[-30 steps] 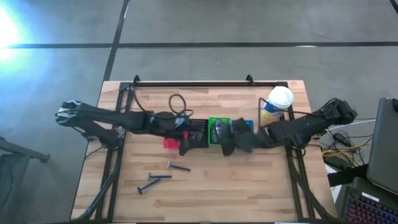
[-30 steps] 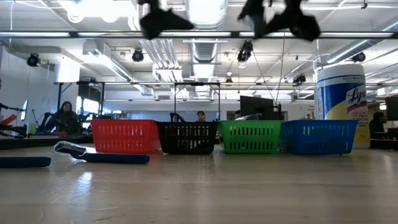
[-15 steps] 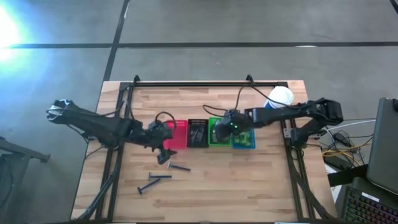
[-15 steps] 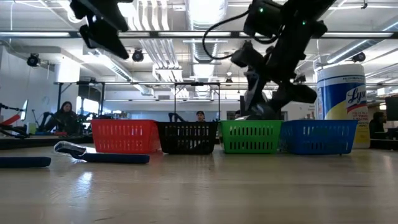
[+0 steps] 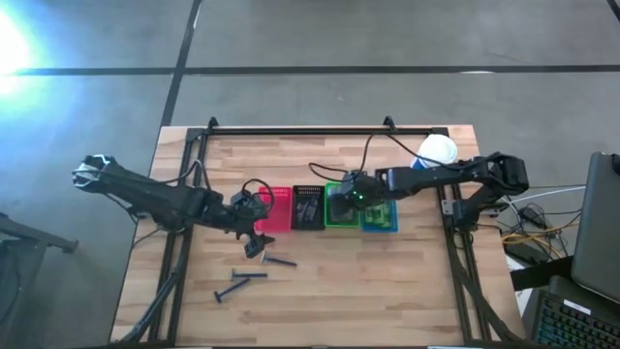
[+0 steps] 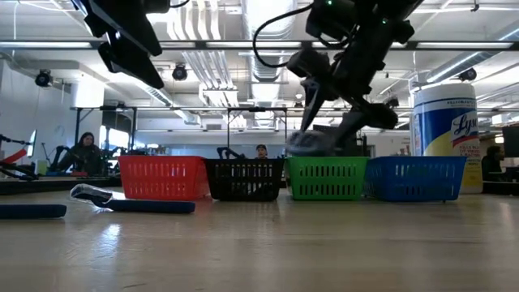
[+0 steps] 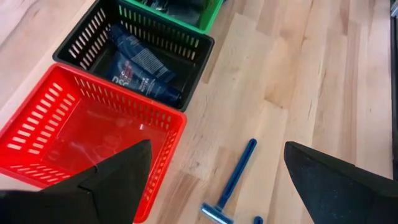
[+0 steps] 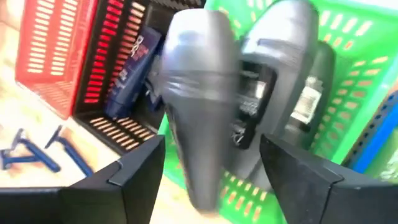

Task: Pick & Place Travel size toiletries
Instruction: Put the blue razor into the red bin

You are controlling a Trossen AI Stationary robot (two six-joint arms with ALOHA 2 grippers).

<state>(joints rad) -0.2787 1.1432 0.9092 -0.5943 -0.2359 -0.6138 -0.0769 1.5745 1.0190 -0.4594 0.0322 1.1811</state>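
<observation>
- Razors (image 5: 239, 282) with dark handles lie loose on the bare wood at the near left of the table (image 5: 407, 291), three of them in the high view; one blue-handled razor (image 7: 231, 186) shows just beside the red basket in the left wrist view.
- Left gripper (image 5: 254, 245) hovers over the near corner of the red basket (image 5: 271, 210), just above the nearest razor (image 5: 279, 261); its two dark fingers (image 7: 115, 180) are spread wide apart with nothing between them.
- Red basket holds nothing that can be made out.
- Black basket (image 5: 308, 207), touching the red one, holds dark blue tubes (image 7: 140, 65).
- Green basket (image 5: 339, 208) comes next in the row; a grey oval piece (image 8: 289, 74) already lies inside it.
- Right gripper (image 5: 347, 198) hangs over the green basket; another grey oval piece (image 8: 202, 106) sits blurred between its parted fingers (image 8: 298, 180), and whether they grip it cannot be told.
- Blue basket (image 5: 380, 218) ends the row.
- White-capped canister (image 5: 436, 150) stands at the far right.
</observation>
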